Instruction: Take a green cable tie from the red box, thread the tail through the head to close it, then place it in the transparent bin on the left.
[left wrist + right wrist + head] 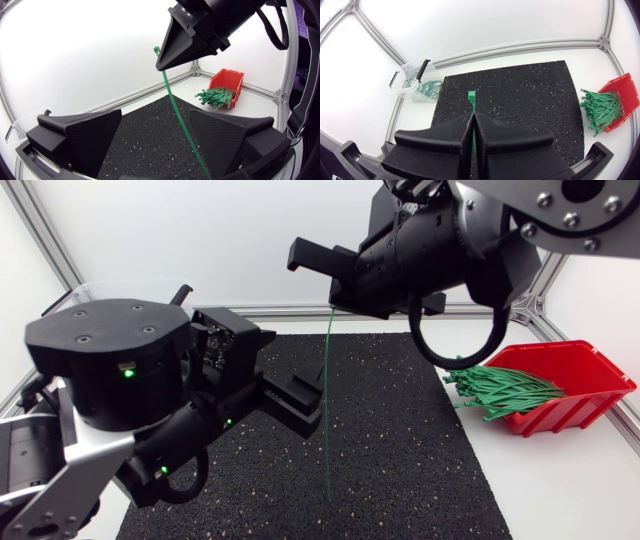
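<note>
My right gripper hangs high over the mat's far side, shut on a green cable tie near its head. The tie dangles straight down, its tail close to the mat. In the right wrist view the tie's head sticks out past the shut right gripper. My left gripper is open beside the tie's middle. In the left wrist view the tie runs down between the spread fingers of my left gripper, touching neither, with the right gripper above. The red box holds several green ties.
The black mat covers the table's middle. The transparent bin stands off the mat's far left corner with closed green ties inside. The red box lies tilted at the mat's right edge. An aluminium frame borders the table.
</note>
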`<state>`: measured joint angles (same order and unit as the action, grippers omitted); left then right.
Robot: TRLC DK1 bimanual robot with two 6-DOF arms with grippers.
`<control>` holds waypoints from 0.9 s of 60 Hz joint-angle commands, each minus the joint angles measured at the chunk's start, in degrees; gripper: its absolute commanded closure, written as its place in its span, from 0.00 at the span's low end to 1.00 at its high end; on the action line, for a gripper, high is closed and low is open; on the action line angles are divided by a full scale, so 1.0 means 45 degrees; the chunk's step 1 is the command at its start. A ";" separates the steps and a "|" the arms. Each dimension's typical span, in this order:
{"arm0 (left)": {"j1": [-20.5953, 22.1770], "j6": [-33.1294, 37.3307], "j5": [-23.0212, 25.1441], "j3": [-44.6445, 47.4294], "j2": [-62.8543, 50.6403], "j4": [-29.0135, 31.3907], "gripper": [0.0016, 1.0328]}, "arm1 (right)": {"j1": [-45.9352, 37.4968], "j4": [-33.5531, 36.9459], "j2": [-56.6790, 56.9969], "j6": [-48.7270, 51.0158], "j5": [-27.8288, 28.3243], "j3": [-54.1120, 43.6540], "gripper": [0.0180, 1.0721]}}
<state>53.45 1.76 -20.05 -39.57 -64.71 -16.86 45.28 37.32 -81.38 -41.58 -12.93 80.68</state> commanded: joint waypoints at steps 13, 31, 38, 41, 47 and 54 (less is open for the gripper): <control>0.0388 0.0293 -0.0036 0.0591 0.0063 -0.0686 0.09 | 0.0290 -0.0012 -0.0489 -0.0505 -0.0467 0.0410 0.94; 0.0251 0.0566 -0.0075 0.0337 -0.1011 -0.1741 0.12 | 0.0583 0.0124 -0.0508 -0.0759 -0.0799 0.0351 0.94; 0.0251 0.0605 -0.0387 0.0161 -0.1480 -0.1878 0.13 | 0.0681 0.0183 -0.0450 -0.0798 -0.0877 0.0351 0.94; 0.0270 0.0683 -0.0407 0.0141 -0.1656 -0.2151 0.15 | 0.0739 0.0203 -0.0430 -0.0798 -0.0936 0.0332 0.94; 0.0446 0.1035 -0.0915 0.0122 -0.1949 -0.2893 0.19 | 0.0856 0.0203 -0.0411 -0.0798 -0.1131 0.0254 0.94; 0.0583 0.1308 -0.1403 0.0083 -0.2242 -0.3538 0.20 | 0.0856 0.0203 -0.0411 -0.0798 -0.1131 0.0176 0.94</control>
<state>55.33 5.54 -25.15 -37.93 -73.17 -30.68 48.71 37.56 -82.74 -43.55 -17.43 81.32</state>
